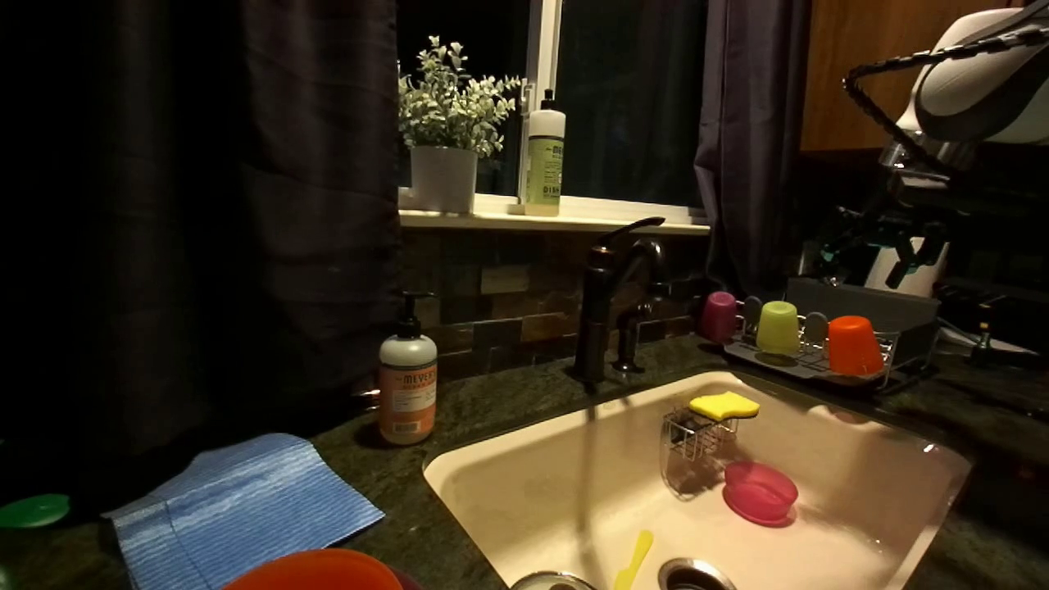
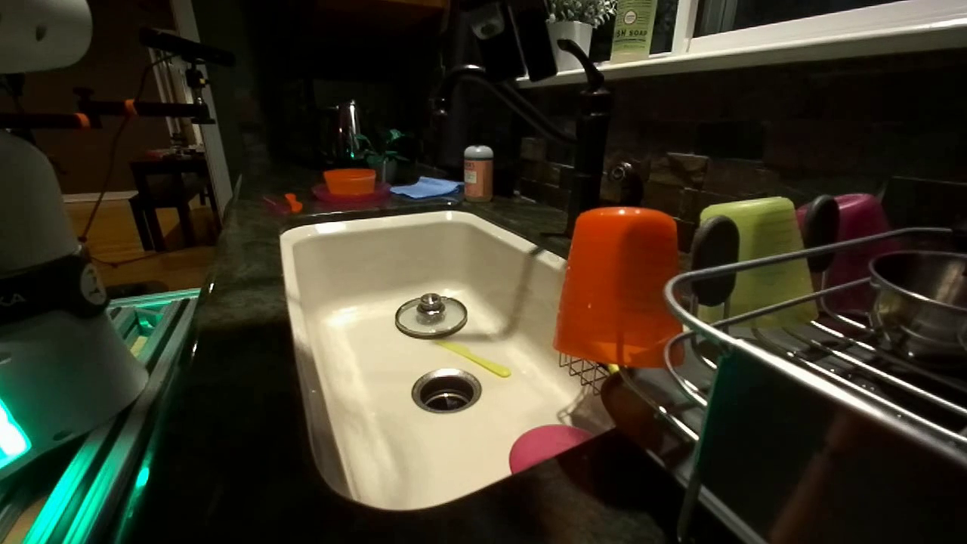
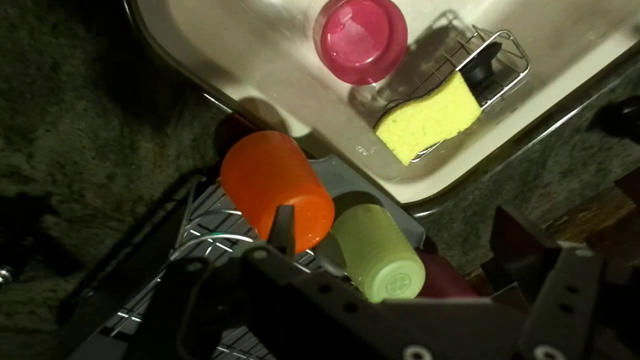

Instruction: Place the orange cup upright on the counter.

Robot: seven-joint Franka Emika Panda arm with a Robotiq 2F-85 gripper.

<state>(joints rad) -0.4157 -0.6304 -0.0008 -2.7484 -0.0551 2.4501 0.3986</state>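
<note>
The orange cup stands upside down, a little tilted, at the sink-side edge of the dish rack; it also shows in an exterior view and the wrist view. My gripper is open and empty above the rack. In the wrist view the open fingers are wide apart; one fingertip overlaps the orange cup's base in the picture, and the yellow-green cup shows between them. Contact with the cup does not show. The dark speckled counter surrounds the sink; it also shows in an exterior view.
The dish rack also holds a purple cup and a metal pot. The sink holds a pink dish, a wire caddy with a yellow sponge, a yellow knife and a glass lid. The faucet stands behind it.
</note>
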